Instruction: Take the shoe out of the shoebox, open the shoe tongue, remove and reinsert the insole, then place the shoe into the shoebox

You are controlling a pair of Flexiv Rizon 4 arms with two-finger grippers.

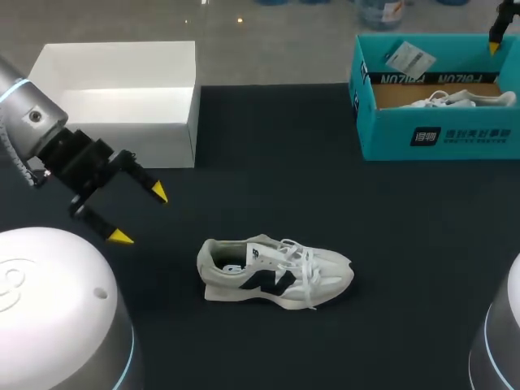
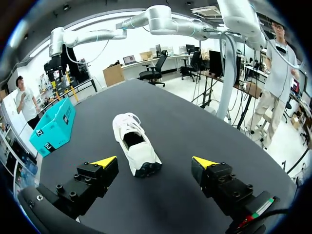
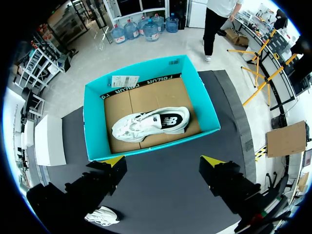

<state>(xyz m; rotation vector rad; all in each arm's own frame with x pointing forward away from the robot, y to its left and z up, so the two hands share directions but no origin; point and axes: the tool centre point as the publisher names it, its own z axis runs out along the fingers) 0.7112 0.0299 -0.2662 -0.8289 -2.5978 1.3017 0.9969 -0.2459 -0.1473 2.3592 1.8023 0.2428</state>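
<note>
In the head view, a dark table (image 1: pixel 268 146) carries an open white box (image 1: pixel 122 89) at its far left and a teal shoebox (image 1: pixel 439 134) at its far right, with a second sneaker (image 1: pixel 463 99) inside. The white sneaker (image 1: pixel 276 272) stands on its sole in the near middle, outside both boxes. The left gripper (image 1: pixel 140 214) hovers to its left, apart from it, fingers spread wide and empty.

In the left wrist view, the white sneaker lies just ahead of the gap between the fingers, heel toward them, untouched.

In the right wrist view, the right gripper (image 3: pixel 163 161) hangs wide open and empty above the teal shoebox. The second sneaker stands on its sole on the cardboard floor.
</note>
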